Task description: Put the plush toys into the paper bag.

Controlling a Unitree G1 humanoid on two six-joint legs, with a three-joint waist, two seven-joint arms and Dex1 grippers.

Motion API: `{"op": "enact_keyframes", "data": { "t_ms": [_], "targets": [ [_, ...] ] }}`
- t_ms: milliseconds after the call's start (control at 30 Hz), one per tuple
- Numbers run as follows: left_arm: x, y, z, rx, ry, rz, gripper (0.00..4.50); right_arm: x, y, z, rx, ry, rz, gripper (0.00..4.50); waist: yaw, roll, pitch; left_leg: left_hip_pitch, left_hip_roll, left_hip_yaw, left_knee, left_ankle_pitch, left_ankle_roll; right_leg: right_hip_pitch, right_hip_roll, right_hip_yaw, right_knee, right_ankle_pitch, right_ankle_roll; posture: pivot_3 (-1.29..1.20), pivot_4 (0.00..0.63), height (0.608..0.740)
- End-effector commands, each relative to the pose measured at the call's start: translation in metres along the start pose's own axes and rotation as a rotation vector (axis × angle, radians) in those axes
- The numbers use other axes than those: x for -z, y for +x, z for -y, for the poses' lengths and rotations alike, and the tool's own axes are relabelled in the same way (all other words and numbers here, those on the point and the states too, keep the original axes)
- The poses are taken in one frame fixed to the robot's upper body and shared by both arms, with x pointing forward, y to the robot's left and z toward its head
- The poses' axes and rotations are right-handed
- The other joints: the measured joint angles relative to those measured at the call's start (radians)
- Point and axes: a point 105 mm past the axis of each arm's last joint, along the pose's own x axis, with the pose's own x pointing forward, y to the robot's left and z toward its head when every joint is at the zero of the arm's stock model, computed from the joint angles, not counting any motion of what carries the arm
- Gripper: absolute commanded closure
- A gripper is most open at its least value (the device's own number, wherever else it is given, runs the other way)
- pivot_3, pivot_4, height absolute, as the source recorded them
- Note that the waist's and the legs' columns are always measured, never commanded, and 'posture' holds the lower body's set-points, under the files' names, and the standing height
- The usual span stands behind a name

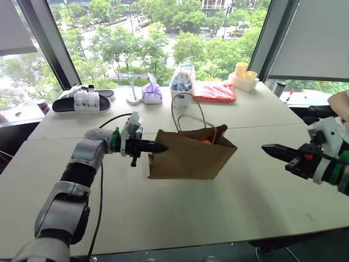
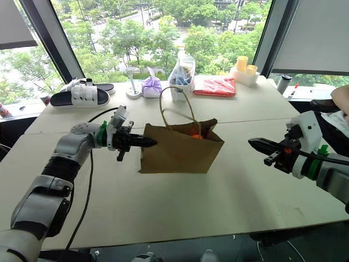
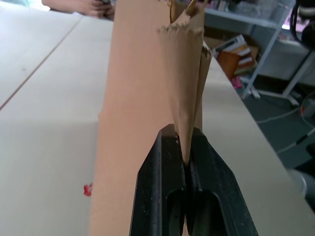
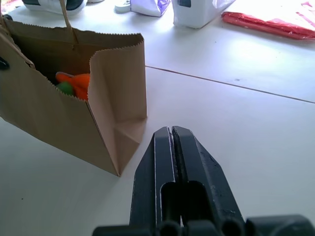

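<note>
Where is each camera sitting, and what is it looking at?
Head eyes: look forward and down at the table, both arms, the paper bag.
Left wrist: along the left gripper, shut on the bag's edge.
Right wrist: along the shut right gripper, toward the orange toy and green toy inside.
All share the bag.

Head stereo pair, two wrist close-ups

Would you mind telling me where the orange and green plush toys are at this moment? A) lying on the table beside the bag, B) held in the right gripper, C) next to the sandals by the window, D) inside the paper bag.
D: the right wrist view looks into the open paper bag, where the orange plush toy and the green plush toy sit together.
</note>
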Motion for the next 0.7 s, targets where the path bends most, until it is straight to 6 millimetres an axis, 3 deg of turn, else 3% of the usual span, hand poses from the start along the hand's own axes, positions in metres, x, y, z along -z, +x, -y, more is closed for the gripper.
{"op": "enact_keyframes", "data": {
  "t_ms": [33,233,433,500,700],
  "targets": [
    [0.010,-0.004,-0.006,-0.028,0.032,-0.061,3.11,-0.010,-0.001,-0.009,-0.015,-0.050,0.027,4.50,0.002,-0.001,0.000,0.000,0.000,0.000,0.000,0.000,0.000,0.000,0.000,0.000,0.000,0.000,0.000,0.00,0.150,0.740],
    [0.025,-0.024,-0.008,-0.096,-0.008,-0.120,0.14,-0.013,0.005,-0.014,-0.055,-0.064,0.017,4.50,0.004,-0.001,0.001,-0.001,0.000,-0.001,0.001,0.000,0.000,0.000,0.000,0.000,0.000,0.000,0.000,0.00,0.150,0.740],
    [0.013,-0.064,0.004,-0.227,0.006,-0.134,0.03,0.002,0.008,-0.030,-0.181,-0.094,-0.089,4.50,-0.004,-0.001,0.001,-0.001,0.001,-0.002,0.000,0.000,0.000,-0.002,0.000,0.000,0.001,0.000,0.000,0.00,0.150,0.740],
    [0.005,-0.076,0.017,-0.259,-0.019,-0.117,0.03,0.008,0.008,-0.035,-0.221,-0.114,-0.126,4.50,-0.003,-0.001,0.001,-0.001,0.001,-0.003,0.000,0.000,0.000,-0.002,0.000,0.000,0.001,0.000,0.001,0.00,0.150,0.740],
    [-0.017,-0.082,0.061,-0.329,-0.073,-0.046,0.03,0.008,0.011,-0.041,-0.299,-0.146,-0.146,4.50,-0.003,0.000,0.000,0.000,0.005,-0.002,0.000,-0.001,0.001,-0.001,0.000,0.000,0.001,0.000,0.001,0.00,0.150,0.740]
  ]
}}
